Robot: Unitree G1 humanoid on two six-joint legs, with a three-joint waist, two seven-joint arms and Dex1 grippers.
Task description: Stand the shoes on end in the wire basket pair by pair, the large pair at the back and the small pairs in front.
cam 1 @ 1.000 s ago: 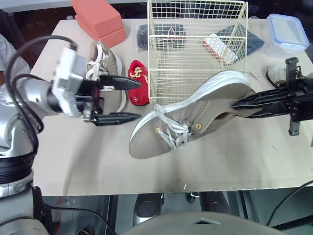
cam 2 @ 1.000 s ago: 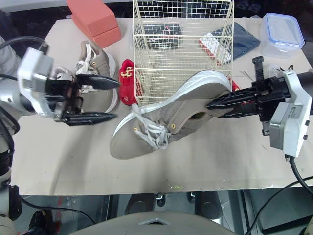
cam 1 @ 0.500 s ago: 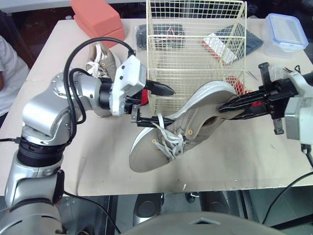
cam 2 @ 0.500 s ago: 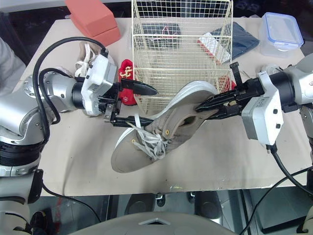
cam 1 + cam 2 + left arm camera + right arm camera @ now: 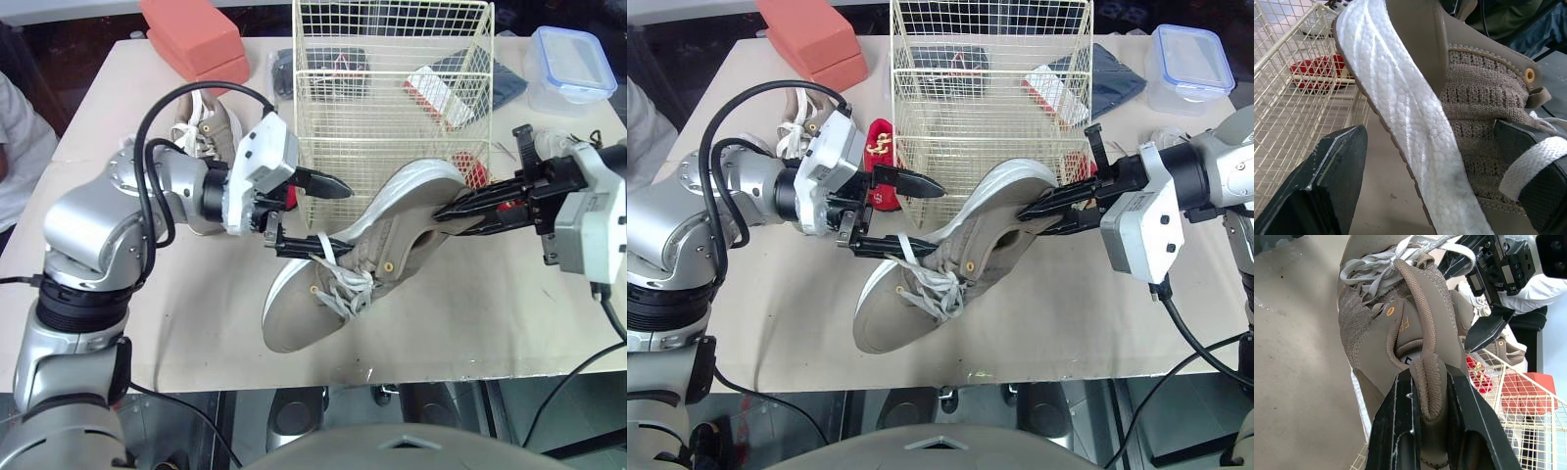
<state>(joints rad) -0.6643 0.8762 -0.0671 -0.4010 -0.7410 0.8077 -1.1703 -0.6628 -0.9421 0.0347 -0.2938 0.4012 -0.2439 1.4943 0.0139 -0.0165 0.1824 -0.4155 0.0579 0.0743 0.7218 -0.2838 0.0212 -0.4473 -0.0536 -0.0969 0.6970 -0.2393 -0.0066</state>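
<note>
The table [image 5: 147, 323] carries the wire basket [image 5: 392, 157] at its far middle, with no shoe standing in it. In front of the basket, 1 large tan shoe [image 5: 372, 259] is tilted, held up above the table, its white sole turned toward the basket's front wall. The right gripper [image 5: 453, 211] is pinched tight on the shoe's heel collar. The left gripper [image 5: 338, 215] is spread wide around the shoe by the laces, 1 finger on each side, a lace lying across 1 finger. The matching tan shoe [image 5: 211, 127] lies left of the basket. A small red shoe [image 5: 882, 145] sits just beside the basket's left wall.
</note>
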